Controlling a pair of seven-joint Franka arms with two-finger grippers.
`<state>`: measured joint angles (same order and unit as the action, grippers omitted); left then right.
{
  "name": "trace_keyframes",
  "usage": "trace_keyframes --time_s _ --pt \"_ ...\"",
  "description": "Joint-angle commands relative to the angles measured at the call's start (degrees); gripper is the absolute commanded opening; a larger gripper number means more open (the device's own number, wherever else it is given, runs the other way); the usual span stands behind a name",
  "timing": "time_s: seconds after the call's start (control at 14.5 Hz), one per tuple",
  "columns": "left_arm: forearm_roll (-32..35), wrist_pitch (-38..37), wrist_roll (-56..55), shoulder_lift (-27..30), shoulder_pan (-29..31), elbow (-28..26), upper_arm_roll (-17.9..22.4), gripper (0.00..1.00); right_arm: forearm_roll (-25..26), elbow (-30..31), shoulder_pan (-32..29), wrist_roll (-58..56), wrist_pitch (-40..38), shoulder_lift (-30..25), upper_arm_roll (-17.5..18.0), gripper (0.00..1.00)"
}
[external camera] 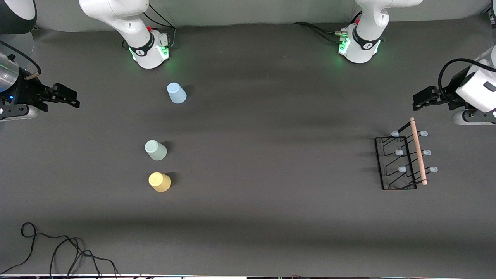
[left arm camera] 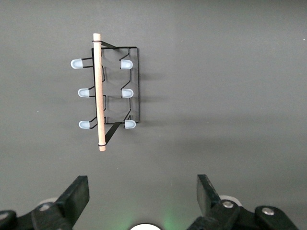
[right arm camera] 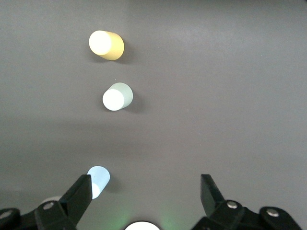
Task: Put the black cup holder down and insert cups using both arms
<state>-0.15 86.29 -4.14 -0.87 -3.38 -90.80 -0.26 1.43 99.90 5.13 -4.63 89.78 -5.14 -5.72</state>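
Two white jointed arms, the left arm [external camera: 387, 11] and the right arm [external camera: 116, 15], rise from rounded white bases ringed with black bands and glowing green lights, black cables trailing from each base, and each ends in a black two-finger gripper with silver screw heads.

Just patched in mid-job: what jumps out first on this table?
Three upside-down cups stand in a loose line at the right arm's end: blue cup nearest the bases, green cup next, yellow cup nearest the front camera. The black cup holder stands alone at the left arm's end. The left gripper and right gripper wait open, holding nothing.
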Motion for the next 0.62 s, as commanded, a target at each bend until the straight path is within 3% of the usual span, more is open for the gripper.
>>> trace_keyframes --time_s 0.0,0.28,0.55 --pt "0.9 -0.7 -0.4 0.0 0.4 0.8 -0.4 1.00 0.6 0.6 0.6 1.4 -0.1 -0.8 -0.3 1.00" --pt "1.5 0.4 0.8 1.0 1.7 -1.8 1.4 1.00 0.5 0.6 0.7 1.4 -0.1 -0.8 -0.3 1.00" --pt "2.3 7.4 6.2 7.3 6.4 -12.4 2.6 1.00 0.6 0.6 0.7 1.4 -0.1 -0.8 -0.3 1.00"
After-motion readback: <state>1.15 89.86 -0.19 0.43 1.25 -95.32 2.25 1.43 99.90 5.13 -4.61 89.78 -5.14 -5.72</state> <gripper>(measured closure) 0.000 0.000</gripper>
